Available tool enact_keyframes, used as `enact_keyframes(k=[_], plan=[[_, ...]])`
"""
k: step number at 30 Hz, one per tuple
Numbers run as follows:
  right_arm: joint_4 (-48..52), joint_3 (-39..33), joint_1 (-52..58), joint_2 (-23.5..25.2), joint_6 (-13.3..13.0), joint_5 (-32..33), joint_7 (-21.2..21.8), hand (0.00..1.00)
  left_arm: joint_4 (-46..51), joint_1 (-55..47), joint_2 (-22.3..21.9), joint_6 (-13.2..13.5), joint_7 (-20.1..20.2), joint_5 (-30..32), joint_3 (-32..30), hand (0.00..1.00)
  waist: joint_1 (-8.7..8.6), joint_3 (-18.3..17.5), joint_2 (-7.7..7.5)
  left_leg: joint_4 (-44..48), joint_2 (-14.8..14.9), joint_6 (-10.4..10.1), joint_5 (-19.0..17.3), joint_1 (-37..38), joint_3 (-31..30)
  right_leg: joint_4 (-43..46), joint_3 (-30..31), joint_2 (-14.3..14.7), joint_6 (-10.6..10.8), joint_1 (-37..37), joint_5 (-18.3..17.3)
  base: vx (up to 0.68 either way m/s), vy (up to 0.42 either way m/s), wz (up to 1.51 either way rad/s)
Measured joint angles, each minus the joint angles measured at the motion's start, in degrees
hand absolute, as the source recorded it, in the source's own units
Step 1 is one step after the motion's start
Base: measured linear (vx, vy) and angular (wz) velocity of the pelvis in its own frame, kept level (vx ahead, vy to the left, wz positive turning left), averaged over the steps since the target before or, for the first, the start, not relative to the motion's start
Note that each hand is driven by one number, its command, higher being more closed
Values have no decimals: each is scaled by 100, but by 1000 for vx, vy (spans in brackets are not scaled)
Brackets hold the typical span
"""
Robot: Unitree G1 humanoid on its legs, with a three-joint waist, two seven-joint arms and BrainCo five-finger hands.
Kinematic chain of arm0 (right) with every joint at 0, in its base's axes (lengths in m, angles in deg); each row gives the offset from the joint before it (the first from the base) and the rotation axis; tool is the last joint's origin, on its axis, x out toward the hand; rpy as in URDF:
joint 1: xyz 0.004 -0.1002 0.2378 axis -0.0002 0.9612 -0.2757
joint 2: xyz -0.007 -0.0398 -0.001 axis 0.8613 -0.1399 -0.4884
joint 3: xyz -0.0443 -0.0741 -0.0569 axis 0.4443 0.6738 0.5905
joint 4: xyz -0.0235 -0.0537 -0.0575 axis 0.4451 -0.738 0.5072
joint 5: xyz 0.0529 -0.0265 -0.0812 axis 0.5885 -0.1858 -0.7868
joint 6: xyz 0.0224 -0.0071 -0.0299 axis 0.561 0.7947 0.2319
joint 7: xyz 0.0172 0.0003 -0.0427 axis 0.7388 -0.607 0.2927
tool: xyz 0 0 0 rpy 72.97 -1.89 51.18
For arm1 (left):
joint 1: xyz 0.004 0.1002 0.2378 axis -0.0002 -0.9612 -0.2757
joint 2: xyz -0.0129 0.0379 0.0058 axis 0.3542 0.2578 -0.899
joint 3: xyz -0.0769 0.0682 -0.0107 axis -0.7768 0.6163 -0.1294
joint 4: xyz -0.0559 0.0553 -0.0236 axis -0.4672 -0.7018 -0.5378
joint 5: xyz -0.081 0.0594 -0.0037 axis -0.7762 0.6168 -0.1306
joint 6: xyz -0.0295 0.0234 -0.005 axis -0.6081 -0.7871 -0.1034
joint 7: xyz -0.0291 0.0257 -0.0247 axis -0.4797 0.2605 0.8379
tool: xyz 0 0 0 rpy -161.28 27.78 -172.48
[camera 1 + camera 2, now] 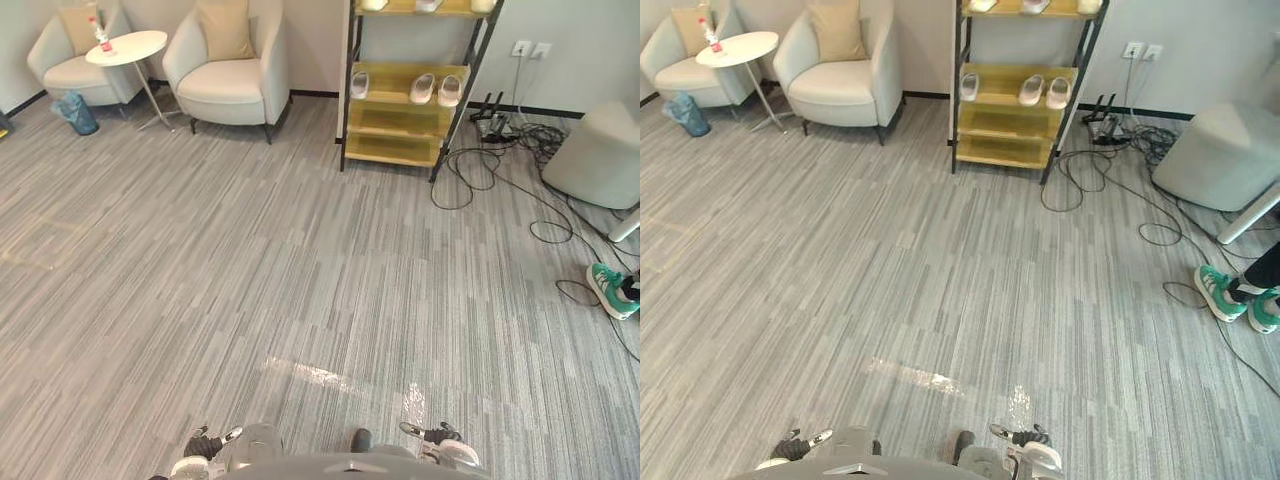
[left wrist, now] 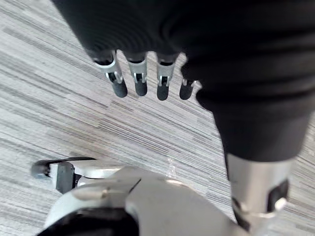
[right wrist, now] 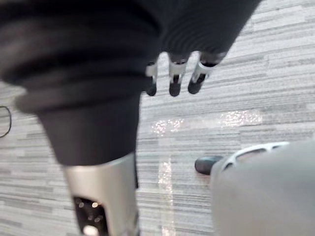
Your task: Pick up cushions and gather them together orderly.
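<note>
Far across the grey carpet (image 1: 300, 300), by the back wall, we see two tan cushions. One cushion (image 1: 226, 28) stands upright against the back of the near white armchair (image 1: 228, 75). The other cushion (image 1: 78, 27) leans the same way in the far armchair (image 1: 70, 62), past the small round table (image 1: 127, 47). They sit well apart, one in each chair, so they are not gathered in one place now. Each looks taller than it is wide, so its long side runs up and down, and its flat face points out toward the room. We think they will be soft, light and squashy, not slippery and not easy to break. A good place to hold one would be along a side edge or the top edge, where the cloth can bunch up between fingers and thumb. Our left hand (image 2: 142, 81) hangs down over the carpet with its fingers loose and a bit apart, holding nothing. Our right hand (image 3: 174, 78) hangs the same way, fingers relaxed and holding nothing. Both hands are a long way from the chairs. A wooden shoe rack (image 1: 410, 90) with pale slippers (image 1: 423, 88) stands beside the near armchair, and a person's green shoe (image 1: 612, 290) shows off to our right.
</note>
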Motion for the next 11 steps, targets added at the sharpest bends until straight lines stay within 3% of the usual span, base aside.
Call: enact_keyframes(k=[1,2,6,11], plan=[[0,0,0,-2,0,-2,0,0,-2,-2,0,-1,1,0,8,0,-2,-3,5,-136,-12,-11,24,10,-12,10,22,-13,13,2,-8,137,266,-47],[1,-7,-3,-85,-10,-1,0,0,-20,-12,-66,-1,11,-3,93,0,3,-13,130,-893,-73,74,662,97,-97,77,151,7,208,-11,-55,175,252,-39],[16,-85,37,95,-6,-5,-7,0,-16,60,124,-3,13,-3,156,0,2,-76,-131,-1207,-546,245,699,346,121,-202,250,-431,376,157,54,209,238,-7],[4,-122,61,168,-1,-8,-8,0,-21,50,128,-5,13,-27,156,0,36,-98,-173,-1485,-747,292,727,705,70,-440,227,-565,371,479,58,108,68,5]])
